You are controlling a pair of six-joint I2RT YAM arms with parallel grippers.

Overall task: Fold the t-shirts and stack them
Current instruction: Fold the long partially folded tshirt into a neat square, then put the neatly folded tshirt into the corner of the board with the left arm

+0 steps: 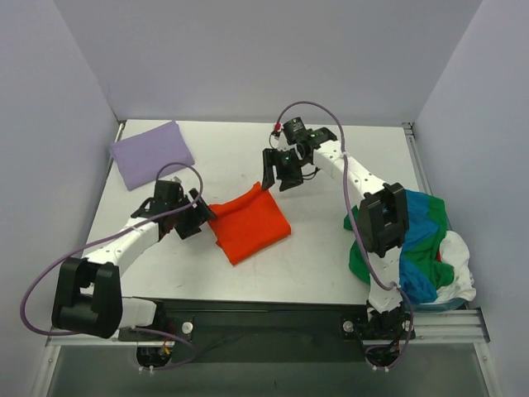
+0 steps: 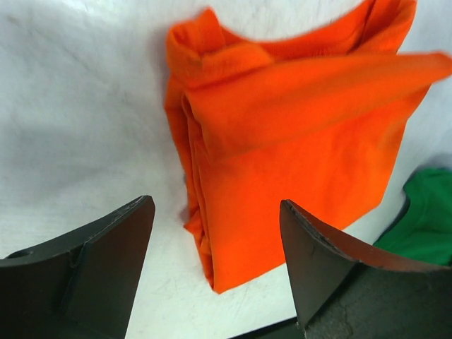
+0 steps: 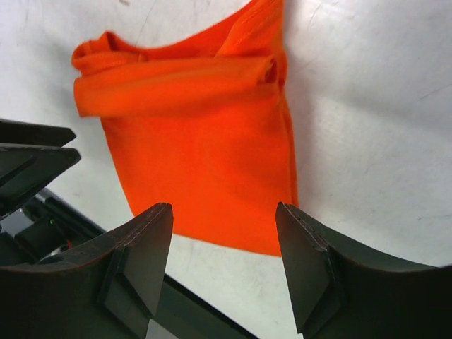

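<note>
While both pairs of jaws stand open and empty, the folded orange-red t-shirt (image 1: pixel 250 225) is recorded mid-table between them: left gripper (image 1: pixel 201 219) just beside its left edge, right gripper (image 1: pixel 277 182) at its far corner.

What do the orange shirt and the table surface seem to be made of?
Orange shirt: soft knit cloth, probably cotton, matte; it creases and rolls at its folded edges. Table: hard white sheet, perhaps laminate or painted board, mostly matte, with fine scratches in the wrist views.
</note>
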